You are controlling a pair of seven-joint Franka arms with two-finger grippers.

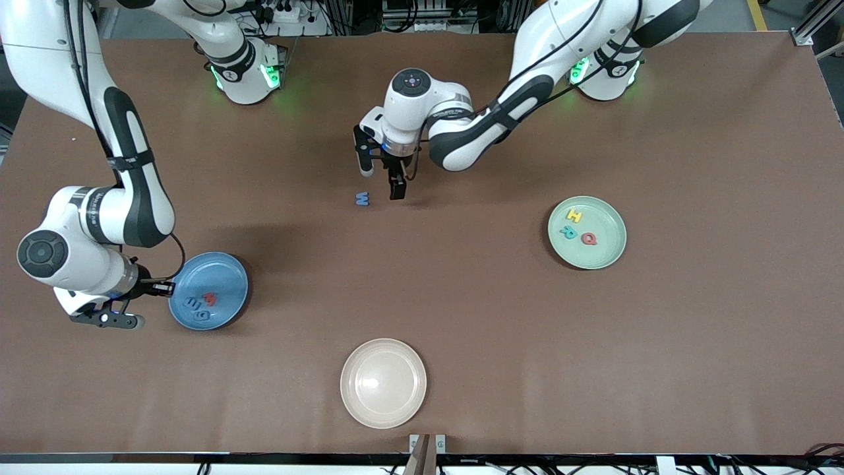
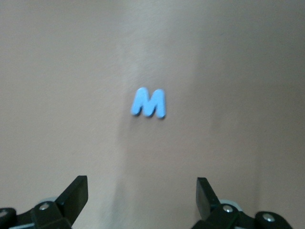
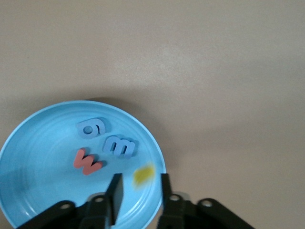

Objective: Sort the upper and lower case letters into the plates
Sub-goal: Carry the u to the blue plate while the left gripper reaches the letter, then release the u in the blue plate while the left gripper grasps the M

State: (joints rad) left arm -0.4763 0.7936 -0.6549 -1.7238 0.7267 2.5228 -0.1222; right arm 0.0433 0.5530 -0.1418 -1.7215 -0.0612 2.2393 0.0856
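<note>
A blue letter [image 1: 361, 198] lies on the brown table near its middle, and the left wrist view shows this blue letter [image 2: 148, 103] ahead of the fingers. My left gripper [image 1: 381, 178] [image 2: 143, 191] hangs open just above and beside it, touching nothing. The blue plate [image 1: 227, 280] [image 3: 38, 191] holds a red letter [image 3: 86, 162] and two blue letters [image 3: 120, 145]. My right gripper [image 1: 161, 288] [image 3: 139, 183] is over that plate's rim with its jaws parted. A blurred yellow letter [image 3: 144, 174] shows loose past its fingertips, over the plate. The mint green plate [image 1: 603, 254] holds yellow, teal and red letters.
A cream plate [image 1: 383, 382] with nothing in it sits nearest the front camera. The mint plate is toward the left arm's end of the table, the blue plate toward the right arm's end.
</note>
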